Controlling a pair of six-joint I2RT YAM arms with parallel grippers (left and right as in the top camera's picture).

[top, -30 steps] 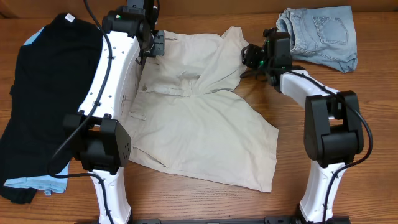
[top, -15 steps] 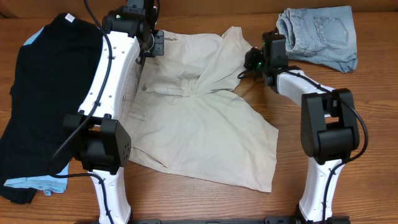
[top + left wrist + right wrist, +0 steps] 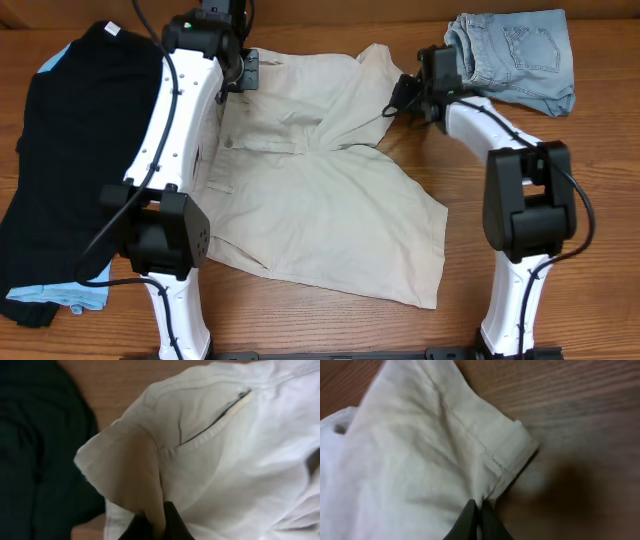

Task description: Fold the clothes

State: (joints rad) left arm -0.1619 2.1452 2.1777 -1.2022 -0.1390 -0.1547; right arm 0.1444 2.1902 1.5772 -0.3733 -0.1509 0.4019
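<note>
Overhead feed up: the brown wood-grain desk (image 3: 330,325) fills the whole view, so I see nothing of the room past its edges. At the left edge a black T-shirt (image 3: 75,150) lies spread out, with a light-blue cloth (image 3: 50,295) peeking from under it at the near left corner. A pair of denim shorts (image 3: 515,55) sits bunched in the far right corner.

The khaki shorts (image 3: 320,200) are in the middle of the desk, lying flat but rumpled. I think the waistband runs down their left side, from the far edge toward the near edge, but the left arm hides much of it. The long axis runs slantwise from the far left to the near right. One leg reaches toward the near right corner, and the other is thrown up toward the far edge.

The left tool (image 3: 245,72) is at the far left corner of the shorts. On the left wrist camera, its fingers (image 3: 172,522) are clamped on a raised fold of khaki beside a pocket slit (image 3: 215,417).

The right tool (image 3: 400,95) is at the far right tip of the upper leg. On the right wrist camera, its fingers (image 3: 467,522) are pinched on the stitched hem (image 3: 510,455), bare wood just beside it.
</note>
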